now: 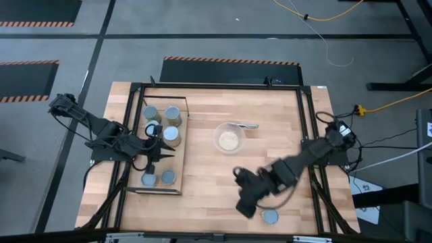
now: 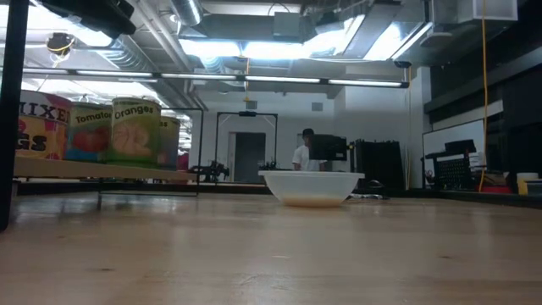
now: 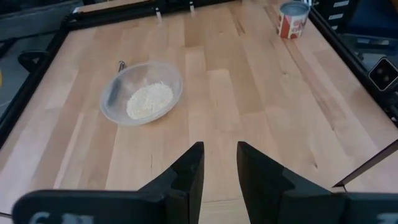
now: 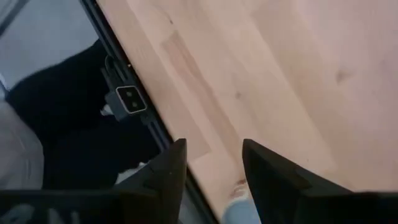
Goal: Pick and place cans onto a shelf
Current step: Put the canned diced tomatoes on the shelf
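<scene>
High: six cans (image 1: 171, 136) on shelf (image 1: 181, 150) at desk (image 1: 209, 175) left, seventh can (image 1: 270, 216) near front edge beside right gripper (image 1: 246, 206).

Low: labels legible.

Wrists: left gripper (image 3: 220, 163) and right both open, empty.

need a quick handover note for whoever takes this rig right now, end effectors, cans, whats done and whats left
Left end effector: open, empty, over the shelf among the cans.
Right end effector: open, empty, near the table's front edge, beside the loose can.
Done: six cans stand on the shelf, four in the far group, two at the near end.
Left: the loose can must still go onto the shelf; it has not been grasped.
The bowl of grains sits mid-table; keep clear of it.
</scene>
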Robot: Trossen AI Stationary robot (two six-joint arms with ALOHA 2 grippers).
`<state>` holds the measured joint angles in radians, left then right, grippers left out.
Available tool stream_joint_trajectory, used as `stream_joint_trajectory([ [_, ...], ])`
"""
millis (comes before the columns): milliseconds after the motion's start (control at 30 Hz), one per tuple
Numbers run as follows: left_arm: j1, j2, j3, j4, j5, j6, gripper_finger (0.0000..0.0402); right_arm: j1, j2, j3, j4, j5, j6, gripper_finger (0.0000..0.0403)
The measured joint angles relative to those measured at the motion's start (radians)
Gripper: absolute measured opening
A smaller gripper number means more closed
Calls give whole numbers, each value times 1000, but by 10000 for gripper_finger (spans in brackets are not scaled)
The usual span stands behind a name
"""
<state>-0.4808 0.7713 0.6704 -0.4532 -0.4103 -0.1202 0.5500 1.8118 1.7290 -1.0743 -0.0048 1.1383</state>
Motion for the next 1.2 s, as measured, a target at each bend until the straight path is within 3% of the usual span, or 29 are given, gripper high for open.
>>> stream_joint_trajectory([
  [167,0,1,0,0,2,-1,88,145,11,0,-2,67,262,162],
  [367,0,1,0,0,6,-1,88,253,79,0,-11,71,397,162],
  [1200,0,1,0,-1,8,-8,88,309,291,0,-104,9,399,162],
])
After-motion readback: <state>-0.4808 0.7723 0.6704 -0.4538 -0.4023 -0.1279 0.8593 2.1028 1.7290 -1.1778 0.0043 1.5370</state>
